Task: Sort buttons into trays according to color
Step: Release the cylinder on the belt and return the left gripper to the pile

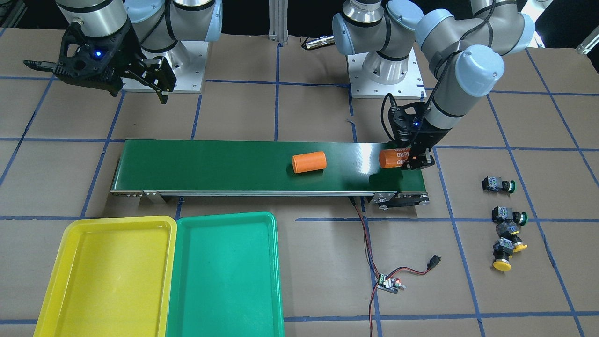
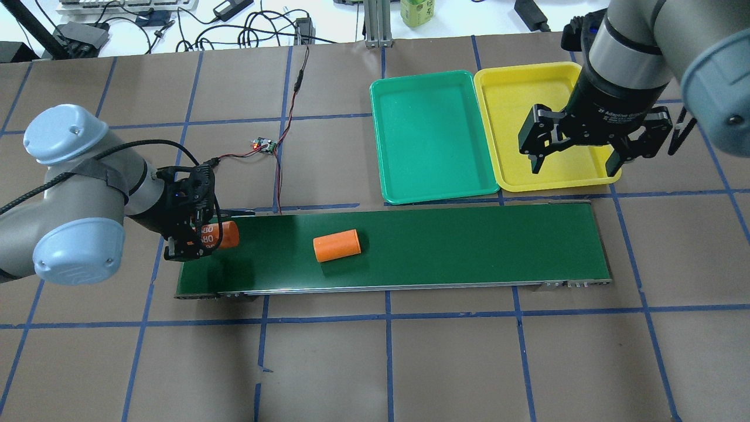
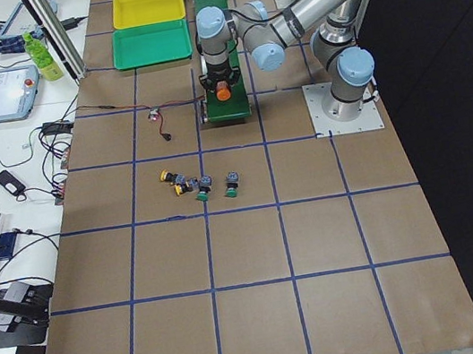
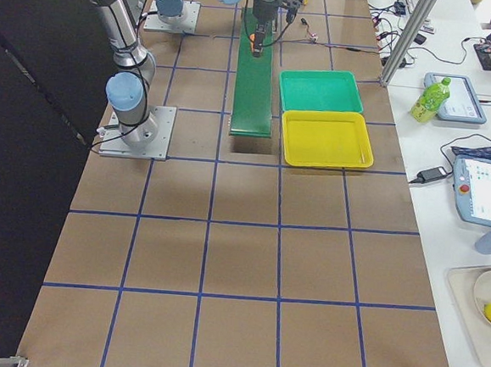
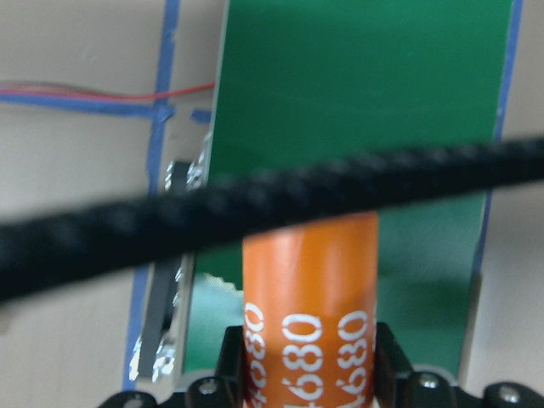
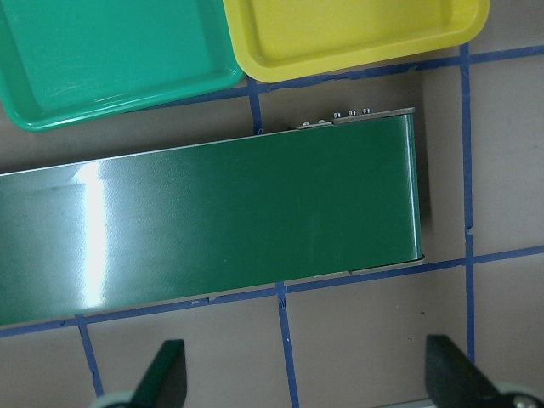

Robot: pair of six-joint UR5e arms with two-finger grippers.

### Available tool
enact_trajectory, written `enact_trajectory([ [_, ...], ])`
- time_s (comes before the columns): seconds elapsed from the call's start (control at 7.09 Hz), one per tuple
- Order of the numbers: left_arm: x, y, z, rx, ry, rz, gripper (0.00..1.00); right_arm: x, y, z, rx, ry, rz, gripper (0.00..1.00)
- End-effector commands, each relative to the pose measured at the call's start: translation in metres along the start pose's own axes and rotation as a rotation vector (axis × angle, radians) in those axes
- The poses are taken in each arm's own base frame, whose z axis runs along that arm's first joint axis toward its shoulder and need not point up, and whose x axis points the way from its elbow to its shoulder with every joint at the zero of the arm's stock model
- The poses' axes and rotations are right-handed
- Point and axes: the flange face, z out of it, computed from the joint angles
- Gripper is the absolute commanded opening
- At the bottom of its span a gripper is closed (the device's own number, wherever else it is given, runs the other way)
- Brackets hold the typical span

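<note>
Four buttons [image 1: 510,216] lie on the bare bench [image 1: 318,112] just off one end of the conveyor belt [image 1: 224,166], in a loose row. One green-capped button [image 1: 499,184] sits alone, nearest the belt. The other green cap and the two yellow-capped buttons [image 1: 502,256] are bunched close together further out; cannot tell if they touch. The yellow tray [image 1: 70,234] and green tray [image 1: 262,224] sit side by side, long edges touching, on the bench beside the belt's opposite end, on the side away from the robot base. The left tool [image 1: 418,162] is down over the belt end nearest the buttons, letting go of an orange cylinder [image 1: 390,158] with white "680" print, one finger on each side of it in the left wrist view. A second orange cylinder [image 1: 309,162] lies on its side near the belt's middle, apart from the first. The right tool [image 2: 574,169] hangs spread wide above the far belt end, over the near edge of the yellow tray in the overhead view, with nothing between its fingers [image 6: 166,374]. A small controller board [image 1: 390,283] with red and black wires [image 1: 369,248] lies on the bench on the tray side of the belt.
</note>
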Motion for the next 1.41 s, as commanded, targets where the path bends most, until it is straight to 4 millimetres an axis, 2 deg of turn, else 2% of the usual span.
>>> enact_trajectory([
  [0.0,0.009,-0.003,0.015,-0.003,-0.058,-0.003,1.00,-0.001,-0.001,-0.001,0.011,-0.001,0.002,1.00],
  [0.14,0.002,0.004,0.001,-0.003,-0.087,-0.016,1.00,-0.002,-0.002,0.001,0.006,-0.008,0.002,1.00],
  [0.28,-0.012,0.021,-0.018,-0.012,-0.118,-0.052,1.00,-0.002,-0.003,0.003,0.004,-0.008,0.002,1.00],
  [0.42,-0.034,0.071,-0.045,-0.010,-0.107,-0.162,1.00,-0.001,-0.003,0.003,0.004,0.000,-0.006,1.00],
  [0.56,-0.051,0.134,-0.075,0.006,-0.049,-0.266,1.00,-0.001,-0.003,0.002,0.007,0.003,0.002,1.00],
  [0.71,-0.056,0.188,-0.084,0.026,-0.006,-0.354,1.00,0.000,-0.001,-0.001,0.012,-0.006,-0.007,1.00],
  [0.85,-0.067,0.222,-0.070,0.031,0.015,-0.256,1.00,-0.002,0.004,-0.003,0.011,-0.012,-0.013,1.00],
  [0.99,-0.075,0.250,-0.048,0.040,0.026,-0.199,1.00,-0.001,0.005,-0.005,0.015,-0.006,-0.013,1.00],
  [1.13,-0.079,0.296,-0.026,0.027,-0.039,-0.155,1.00,-0.001,0.009,-0.005,0.010,-0.010,-0.004,1.00],
  [1.27,-0.077,0.326,-0.010,0.030,-0.041,-0.140,1.00,0.003,0.014,-0.012,0.026,0.006,0.004,1.00],
])
